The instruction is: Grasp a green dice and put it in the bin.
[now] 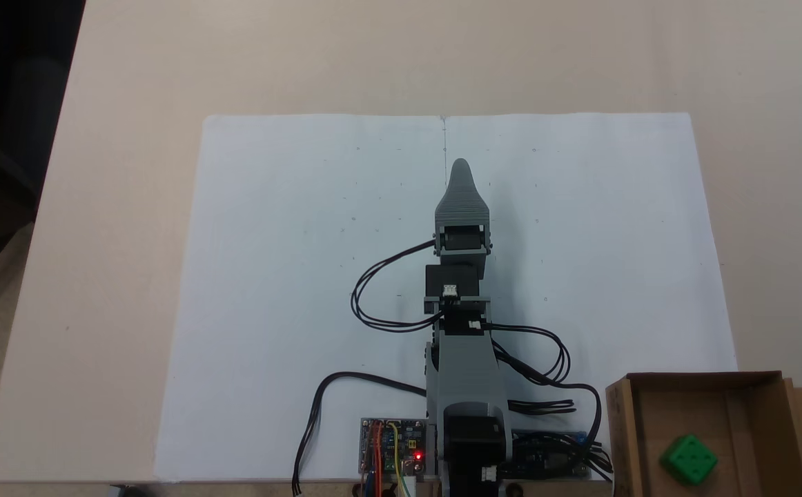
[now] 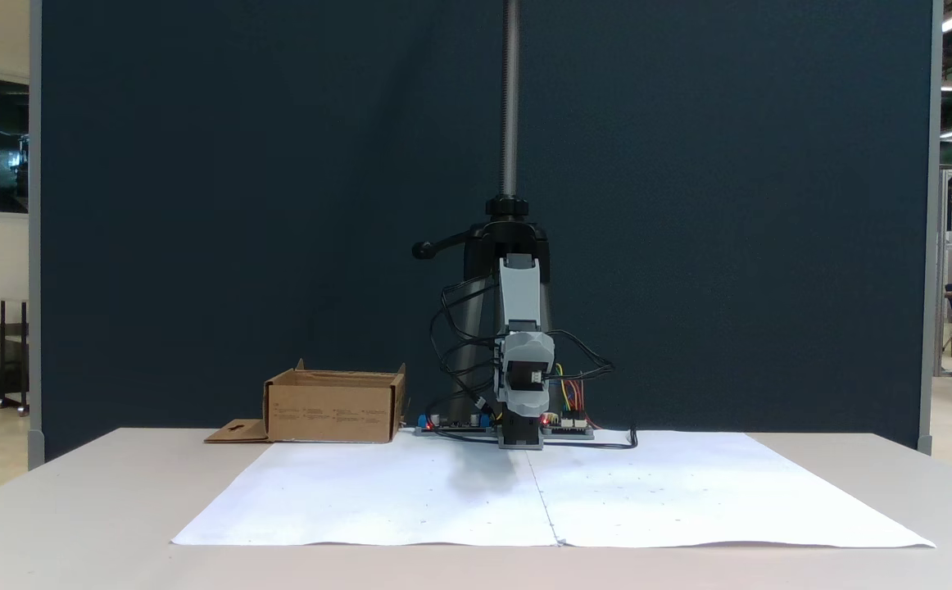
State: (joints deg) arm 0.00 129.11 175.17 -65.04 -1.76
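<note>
The green dice (image 1: 689,458) lies inside the bin (image 1: 698,378), a shallow brown cardboard box at the lower right of the top-down fixed view, with its hang-hole flap on the right. In the front fixed view the bin (image 2: 328,406) stands left of the arm base and its walls hide the dice. The grey arm is folded over its base, and my gripper (image 1: 461,166) points away along the paper's centre line, far from the bin. From above a single pointed tip shows. From the front the gripper (image 2: 523,392) faces the camera and the jaws' spacing is unclear. Nothing is visibly held.
Two white paper sheets (image 1: 304,276) cover the middle of the beige table. Circuit boards (image 1: 394,452) with a red light and looping black cables (image 1: 387,290) sit at the arm base. A black stand pole (image 2: 510,98) rises behind the arm before a dark partition.
</note>
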